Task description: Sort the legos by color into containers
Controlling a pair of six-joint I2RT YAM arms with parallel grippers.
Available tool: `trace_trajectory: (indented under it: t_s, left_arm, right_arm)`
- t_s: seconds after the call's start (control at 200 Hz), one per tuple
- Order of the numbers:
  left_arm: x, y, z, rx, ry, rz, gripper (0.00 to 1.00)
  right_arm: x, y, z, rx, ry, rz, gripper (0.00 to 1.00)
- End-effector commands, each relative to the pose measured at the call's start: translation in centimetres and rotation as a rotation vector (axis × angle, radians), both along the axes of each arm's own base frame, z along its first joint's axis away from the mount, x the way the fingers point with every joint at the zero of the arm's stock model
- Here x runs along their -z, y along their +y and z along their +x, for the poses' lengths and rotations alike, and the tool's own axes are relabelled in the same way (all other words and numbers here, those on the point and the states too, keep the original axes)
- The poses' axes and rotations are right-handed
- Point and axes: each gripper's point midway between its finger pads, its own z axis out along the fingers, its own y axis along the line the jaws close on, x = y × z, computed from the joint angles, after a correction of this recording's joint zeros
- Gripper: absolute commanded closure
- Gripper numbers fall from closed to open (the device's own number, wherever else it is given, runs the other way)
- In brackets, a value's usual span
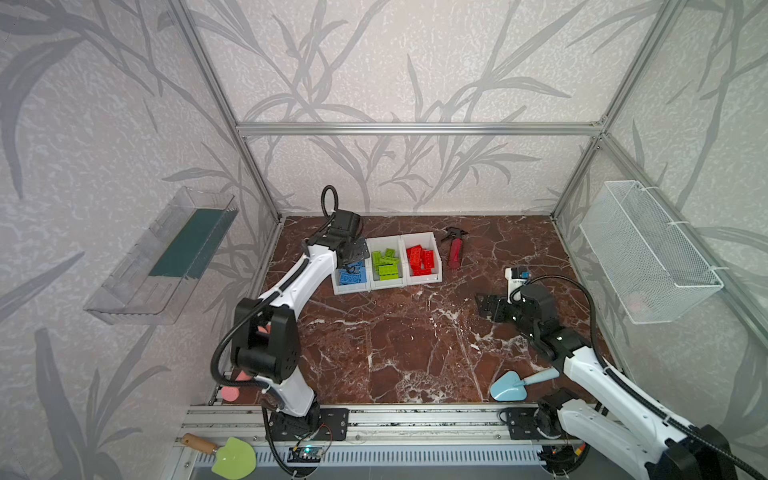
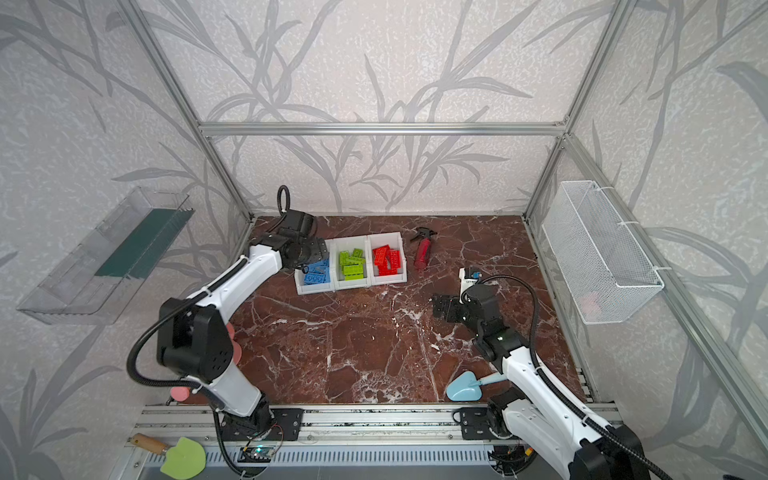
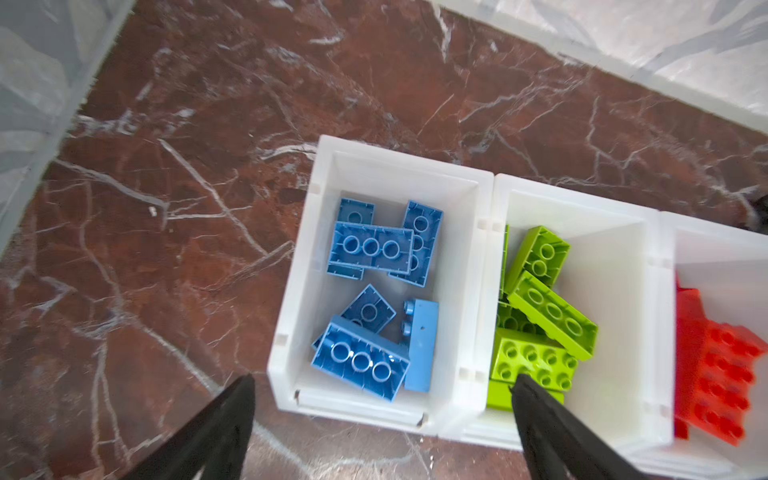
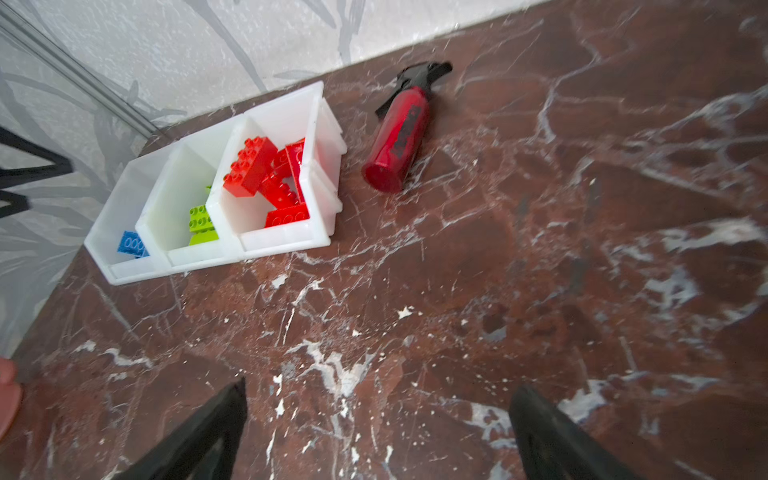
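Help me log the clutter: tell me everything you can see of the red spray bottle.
The red spray bottle is a glossy red cylinder with dark lettering on its side and a black trigger nozzle. It lies on its side on the brown marbled table, nozzle toward the rear. In both top views it sits just right of the container of red legos, with a gap. Only the table touches it.

Top views look down from high. Both wrist views share the containers point(image 3: 286, 324): near the left claw point(image 3: 382, 378), far past the right claw point(image 4: 381, 383).
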Motion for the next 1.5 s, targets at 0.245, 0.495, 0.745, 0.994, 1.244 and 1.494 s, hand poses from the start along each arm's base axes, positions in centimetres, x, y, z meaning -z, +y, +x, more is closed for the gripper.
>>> trace_trajectory:
  t_s: [0.245, 0.495, 0.745, 0.994, 1.244, 1.494]
  left_arm:
    - [-3.0, 6.3, -10.9, -0.1, -0.22, 0.151, 0.03]
    - [1.3, 9.8, -13.5, -0.21, -0.451, 0.27, 0.01]
    - [4.4, 10.9, -9.6, -0.112, -0.285, 0.408, 0.01]
    - [6.8, 11.4, -6.8, -0.088, -0.29, 0.375, 0.01]
    - [7.4, 11.3, -4.2, -0.06, -0.303, 0.358, 0.01]
    - [8.4, 10.8, -2.3, 0.008, -0.243, 0.323, 0.01]
  right_arm:
    - [-2.1, -9.3, 0.7, 0.341, -0.143, -0.463, 0.01]
    - [1.3, -12.1, 2.4, 0.412, -0.115, -0.539, 0.01]
    - [3.6, -13.1, 4.1, 0.457, -0.138, -0.404, 0.01]
    - [3.6, -12.0, 5.6, 0.4, -0.2, -0.398, 0.01]
    - [3.8, -11.1, 8.3, 0.36, -0.203, -0.423, 0.01]
    - [4.2, -10.8, 8.7, 0.346, -0.324, -0.43, 0.01]
